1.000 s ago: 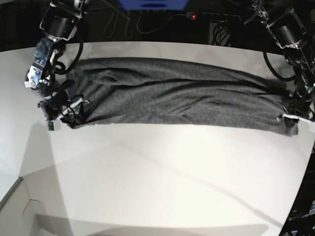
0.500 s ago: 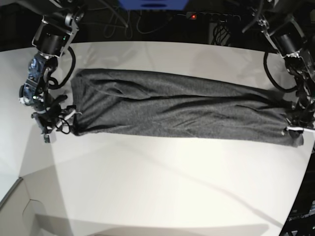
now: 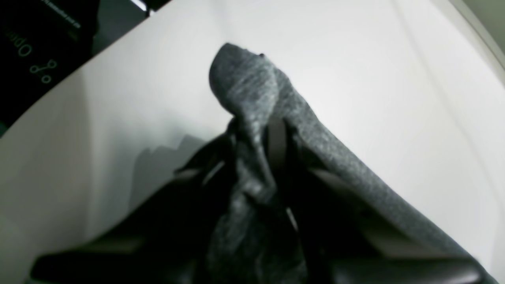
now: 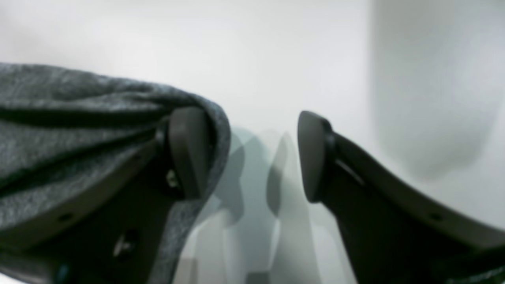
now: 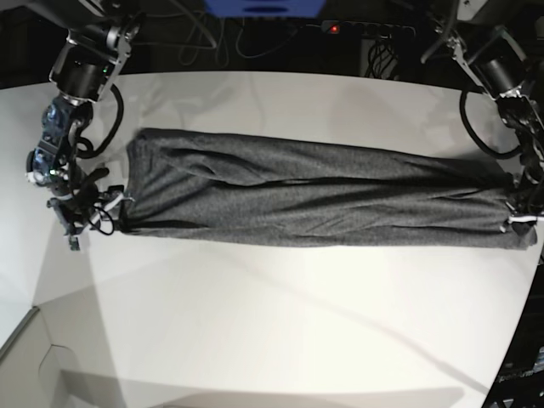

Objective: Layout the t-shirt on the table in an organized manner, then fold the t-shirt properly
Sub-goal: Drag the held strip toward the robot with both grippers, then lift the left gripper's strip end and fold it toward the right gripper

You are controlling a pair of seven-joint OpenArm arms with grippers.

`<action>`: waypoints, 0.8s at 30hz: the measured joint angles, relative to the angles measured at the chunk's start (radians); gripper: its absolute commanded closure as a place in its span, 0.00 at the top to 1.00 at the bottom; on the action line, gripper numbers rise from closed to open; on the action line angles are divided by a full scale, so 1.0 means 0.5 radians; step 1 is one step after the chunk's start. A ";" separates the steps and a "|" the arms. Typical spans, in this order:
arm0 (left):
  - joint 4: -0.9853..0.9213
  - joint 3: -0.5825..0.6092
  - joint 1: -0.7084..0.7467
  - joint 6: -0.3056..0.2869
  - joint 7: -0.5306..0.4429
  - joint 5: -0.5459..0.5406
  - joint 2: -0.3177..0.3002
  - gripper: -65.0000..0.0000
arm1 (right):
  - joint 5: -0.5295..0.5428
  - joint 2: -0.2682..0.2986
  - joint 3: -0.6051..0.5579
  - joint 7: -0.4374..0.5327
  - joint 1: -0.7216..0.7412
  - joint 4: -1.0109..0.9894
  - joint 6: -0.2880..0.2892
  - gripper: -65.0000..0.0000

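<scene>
Across the far half of the table (image 5: 280, 323) I see the t-shirt (image 5: 314, 200) pulled into a long wrinkled band, running nearly from one side edge to the other. My left gripper (image 3: 272, 157) is clenched on a bunched corner of cloth at one end. My right gripper (image 4: 252, 157) stands released at the other end, one finger (image 4: 187, 150) against the fabric edge.
</scene>
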 measured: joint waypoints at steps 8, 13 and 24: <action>0.000 -0.006 0.005 0.001 0.000 0.000 0.027 0.00 | -0.003 -0.011 0.000 -0.003 -0.135 0.172 -0.001 0.55; 0.001 -0.007 0.011 -0.001 0.000 0.001 0.032 0.00 | -0.007 -0.056 -0.014 -0.023 -0.210 0.362 0.002 0.55; 0.002 0.002 0.010 -0.005 -0.002 0.001 0.062 0.00 | -0.002 -0.095 -0.297 0.001 -0.311 0.503 0.005 0.55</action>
